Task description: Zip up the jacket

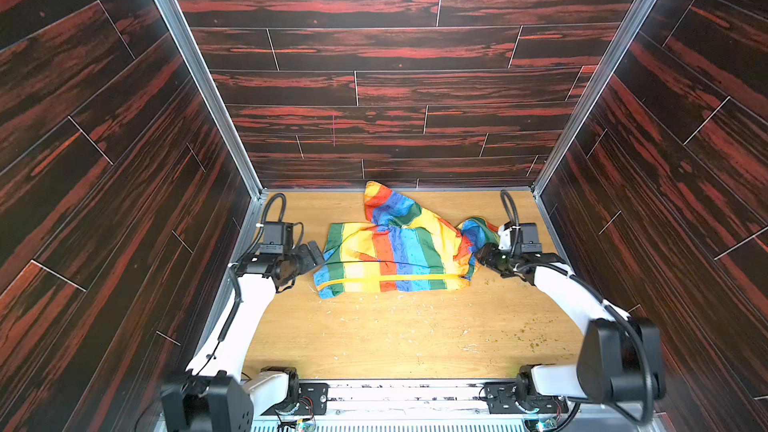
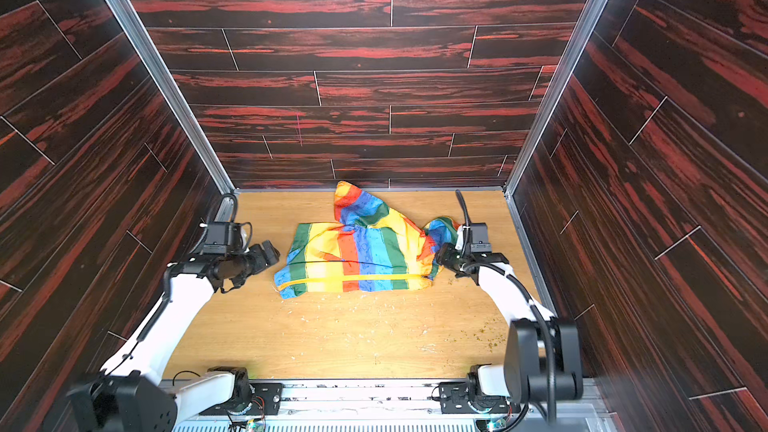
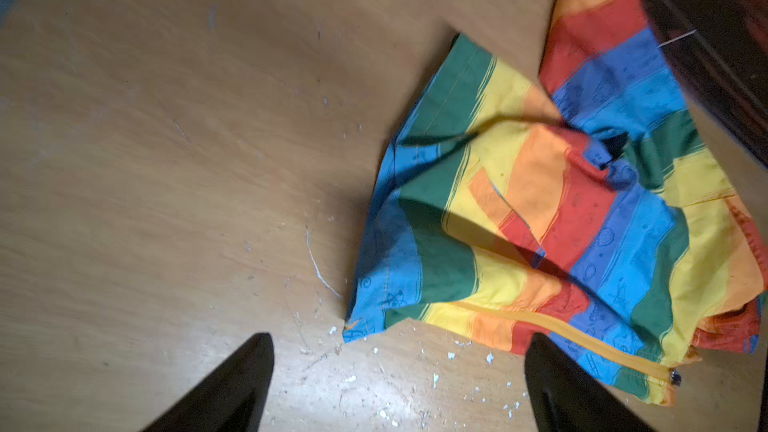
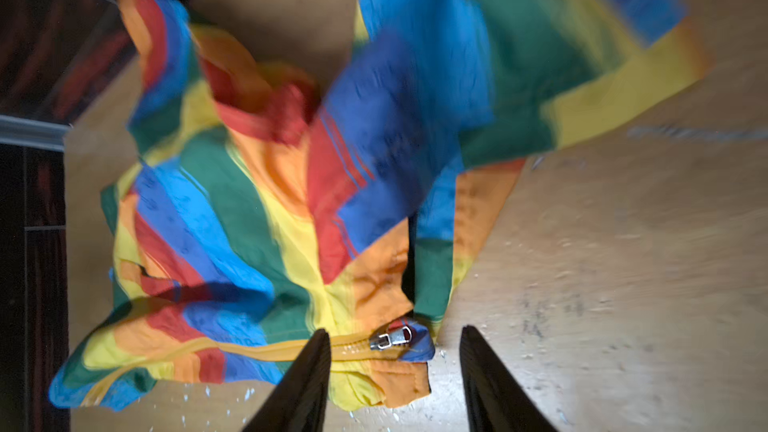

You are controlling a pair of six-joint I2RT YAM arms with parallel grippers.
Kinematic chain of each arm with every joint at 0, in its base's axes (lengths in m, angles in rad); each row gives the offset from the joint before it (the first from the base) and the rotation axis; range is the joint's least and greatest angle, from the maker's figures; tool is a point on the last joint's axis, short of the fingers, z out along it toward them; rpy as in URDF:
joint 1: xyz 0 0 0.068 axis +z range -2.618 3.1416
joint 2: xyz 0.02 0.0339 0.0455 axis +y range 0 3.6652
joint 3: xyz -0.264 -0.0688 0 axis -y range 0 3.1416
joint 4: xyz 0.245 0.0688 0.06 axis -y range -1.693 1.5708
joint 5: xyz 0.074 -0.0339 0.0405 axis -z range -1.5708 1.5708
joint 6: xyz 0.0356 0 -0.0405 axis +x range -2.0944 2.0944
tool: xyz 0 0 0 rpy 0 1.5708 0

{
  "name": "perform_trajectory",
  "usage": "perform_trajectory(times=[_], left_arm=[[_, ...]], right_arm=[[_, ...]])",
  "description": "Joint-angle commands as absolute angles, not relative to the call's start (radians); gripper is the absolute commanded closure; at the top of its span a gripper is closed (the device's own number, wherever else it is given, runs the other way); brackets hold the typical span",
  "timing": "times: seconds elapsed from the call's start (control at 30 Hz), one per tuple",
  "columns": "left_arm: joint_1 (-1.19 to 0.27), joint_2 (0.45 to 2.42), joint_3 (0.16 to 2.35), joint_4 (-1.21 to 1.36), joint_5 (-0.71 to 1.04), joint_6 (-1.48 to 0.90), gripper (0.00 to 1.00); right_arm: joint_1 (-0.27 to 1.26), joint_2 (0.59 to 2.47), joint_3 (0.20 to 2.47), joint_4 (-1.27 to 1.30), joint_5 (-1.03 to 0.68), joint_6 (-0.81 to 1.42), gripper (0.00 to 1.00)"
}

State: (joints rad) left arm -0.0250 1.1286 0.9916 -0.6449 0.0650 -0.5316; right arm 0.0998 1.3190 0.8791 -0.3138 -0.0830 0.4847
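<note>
Jacket [image 1: 395, 251]: striped and crumpled flat, mid-table toward the far side, with one part reaching the far wall.

Zipper [image 1: 390, 279]: yellow, along the jacket's near edge, running left to right. It looks closed the whole way, so I'd judge the job as good as done.

Pull [image 4: 390, 338]: metal, at the zipper's right end, lying flat on the cloth.

Right gripper [image 1: 480, 253]: at the jacket's right edge. Its fingers [image 4: 307, 376] are apart with the pull between them, untouched, and one tip sits over the zipper tape. It holds nothing.

Left gripper [image 1: 313, 257]: just beside the jacket's left edge, over bare table. Its fingers [image 3: 232, 384] are spread wide and empty.

Table [image 1: 374, 334]: pale wood, with flakes [image 1: 415, 309] scattered near the jacket.

Step in hand, as I read it: letting go and backing off.
- Right arm: jaws wide, lifting clear before drawing right, so no tip catches the pull or drags the thin cloth and slides the zipper back.
- Left arm: straight left, little risk.
- Check: the pull's seat at the collar end, since blur hides whether it is fully home.
</note>
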Motion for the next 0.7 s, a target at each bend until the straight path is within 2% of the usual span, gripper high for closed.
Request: perform_trajectory(times=[0.0,0.1,0.2,0.3,0.4,0.43,0.5,0.53,0.67], left_arm=[[-0.02,1.017,1.001,-0.526,-0.054,-0.462,0.0],[-0.02,0.917,0.931,-0.293,-0.099,-0.398,0.0],[-0.021,0.817,0.81,0.014,-0.112,-0.306,0.0],[-0.021,0.762,0.735,0.188,-0.259,-0.345,0.0],[-0.02,0.779,0.757,0.156,-0.338,-0.324,0.0],[-0.02,0.797,0.775,0.118,-0.369,-0.323,0.01],[-0.02,0.829,0.773,0.059,-0.424,-0.324,0.0],[-0.02,0.841,0.745,0.066,-0.46,-0.317,0.0],[-0.019,0.895,0.564,0.222,-0.602,-0.283,0.0]], right_arm=[[0.098,1.206,0.935,-0.329,0.052,0.46,0.46],[0.098,1.13,0.953,-0.267,0.176,0.465,0.45],[0.097,1.064,0.921,-0.086,0.176,0.391,0.44],[0.098,1.049,0.933,0.024,0.205,0.348,0.43],[0.097,1.058,0.959,0.108,0.282,0.355,0.45],[0.097,1.056,0.958,0.147,0.324,0.355,0.42],[0.098,1.055,0.944,0.18,0.41,0.39,0.18],[0.097,1.056,0.936,0.184,0.437,0.386,0.1],[0.098,1.075,0.87,0.246,0.528,0.297,0.04]])
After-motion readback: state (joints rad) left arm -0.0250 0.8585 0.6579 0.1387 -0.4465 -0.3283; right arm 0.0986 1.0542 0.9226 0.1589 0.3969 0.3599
